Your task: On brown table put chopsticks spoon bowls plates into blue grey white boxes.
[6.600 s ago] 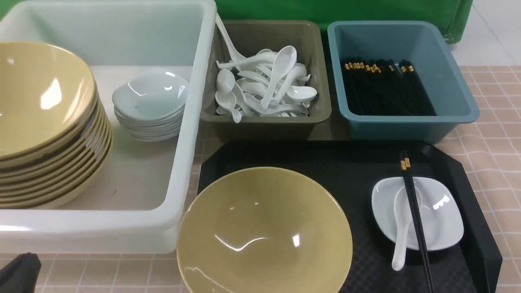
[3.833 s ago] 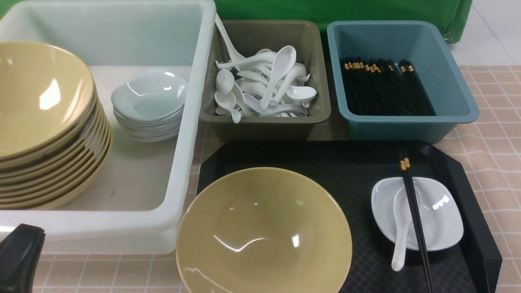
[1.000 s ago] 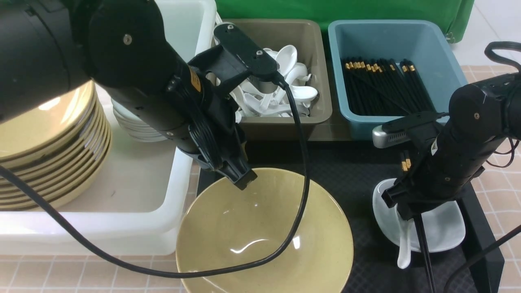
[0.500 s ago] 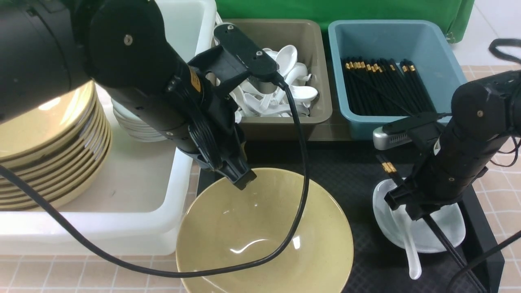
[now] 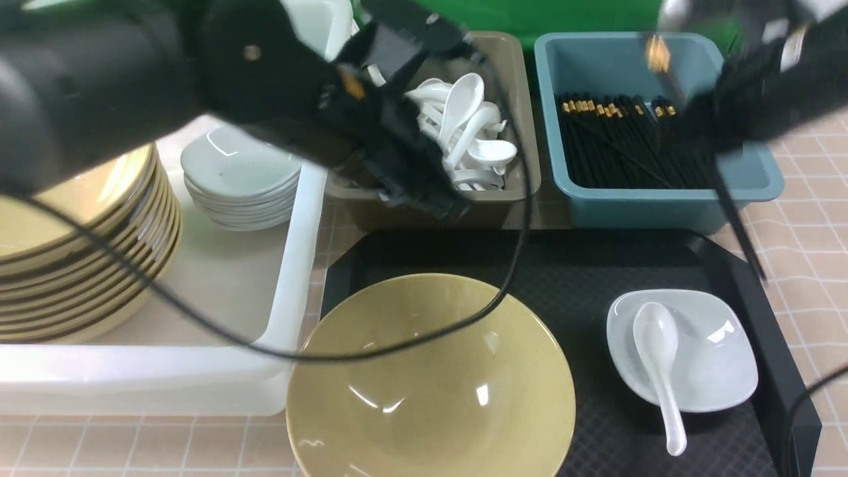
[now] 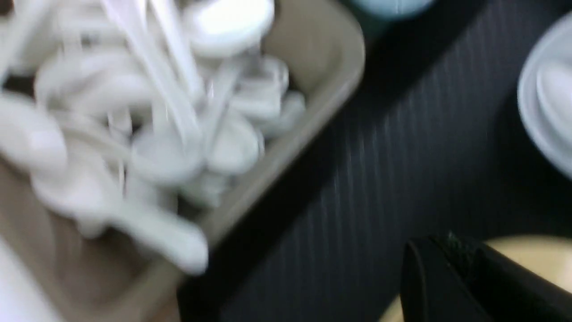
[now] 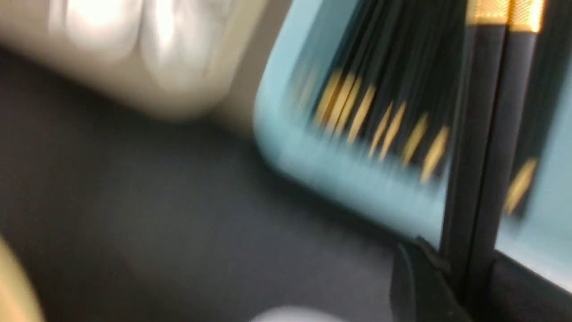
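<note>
Nearest the robot, a big yellow bowl [image 5: 430, 384] stood upright on the front-left part of the black tray [image 5: 576, 265], its rim passing over the tray's left edge. To the right on the same tray, a small white plate [image 5: 712, 361] held one white spoon [image 5: 656, 351]. The scoop was inside the plate and the handle reached out over the near rim. The tray lay on the brown table [image 5: 801, 225].

Further back, L side: a white tub [image 5: 291, 252] w/ a stack of yellow bowls [image 5: 73, 265] and, just beside it, a stack of white plates [image 5: 242, 179]. Middle: a grey bin [image 5: 510, 192] w/ a pile of white spoons [image 5: 464, 126]. R side: a blue bin [image 5: 662, 205] w/ many black chopsticks [image 5: 616, 146] lying inside.

The left gripper [image 5: 437, 202], very blurred, hung at the front rim of the grey bin, above the tray's far edge. Its jaws were together.

The right gripper [image 5: 715, 119], also blurred, was above the blue bin and pinched a pair of chopsticks [image 7: 482, 156]. The pair hung tilted in the air, w/ the gold ends high over the bin. The thin tips pointed down past the bin's front-right corner, near the tray's far-right edge.
</note>
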Controlling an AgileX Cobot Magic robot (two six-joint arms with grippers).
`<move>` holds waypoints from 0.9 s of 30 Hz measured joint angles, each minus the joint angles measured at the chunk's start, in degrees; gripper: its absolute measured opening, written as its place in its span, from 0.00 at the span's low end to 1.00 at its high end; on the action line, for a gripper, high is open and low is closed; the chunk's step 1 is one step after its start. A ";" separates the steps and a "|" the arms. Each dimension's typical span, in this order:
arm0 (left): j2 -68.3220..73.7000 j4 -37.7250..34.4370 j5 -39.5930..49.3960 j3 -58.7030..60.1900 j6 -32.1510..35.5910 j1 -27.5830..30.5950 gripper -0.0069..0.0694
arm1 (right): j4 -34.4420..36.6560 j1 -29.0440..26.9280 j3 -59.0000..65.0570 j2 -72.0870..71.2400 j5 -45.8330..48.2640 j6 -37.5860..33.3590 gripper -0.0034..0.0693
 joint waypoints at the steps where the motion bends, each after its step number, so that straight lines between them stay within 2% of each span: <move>1: 2.19 -1.31 -2.06 -2.27 1.32 0.00 0.09 | -0.07 -1.28 -3.47 1.91 -2.63 0.00 0.27; 10: 7.81 -2.93 -7.99 -12.58 3.35 0.22 0.09 | -0.12 -5.98 -17.98 16.34 -17.85 5.26 0.27; 16: 5.98 -0.54 -2.63 -12.50 3.46 0.47 0.09 | -0.12 -7.42 -21.73 25.61 -19.74 6.15 0.28; 18: 4.79 0.36 0.09 -11.52 3.46 0.96 0.09 | -0.12 -7.79 -21.92 27.93 -19.39 6.21 0.34; 20: 2.42 1.18 2.73 -9.66 3.46 1.76 0.09 | -0.12 -8.08 -21.96 29.76 -17.90 6.85 0.46; 21: 2.18 1.23 3.12 -9.26 3.46 1.85 0.09 | -0.12 -8.08 -21.99 29.82 -17.48 6.86 0.48; 22: 0.08 1.57 4.10 -7.59 3.46 2.73 0.09 | -0.12 -8.14 -22.11 29.90 -14.88 7.59 0.57; 24: -3.25 1.85 5.06 -4.82 3.42 4.03 0.09 | -0.06 -8.14 -23.32 29.39 -9.82 7.77 0.67; 25: -3.61 1.85 5.14 -4.51 3.42 4.17 0.09 | -0.06 -8.07 -23.49 29.31 -9.82 7.77 0.68; 26: -6.77 2.03 5.49 -1.74 3.25 5.37 0.09 | 0.07 -7.78 -25.26 28.52 -3.58 7.31 0.74; 27: -8.44 2.03 5.64 -0.81 3.19 5.97 0.09 | 0.07 -7.60 -25.84 28.03 -1.24 6.38 0.75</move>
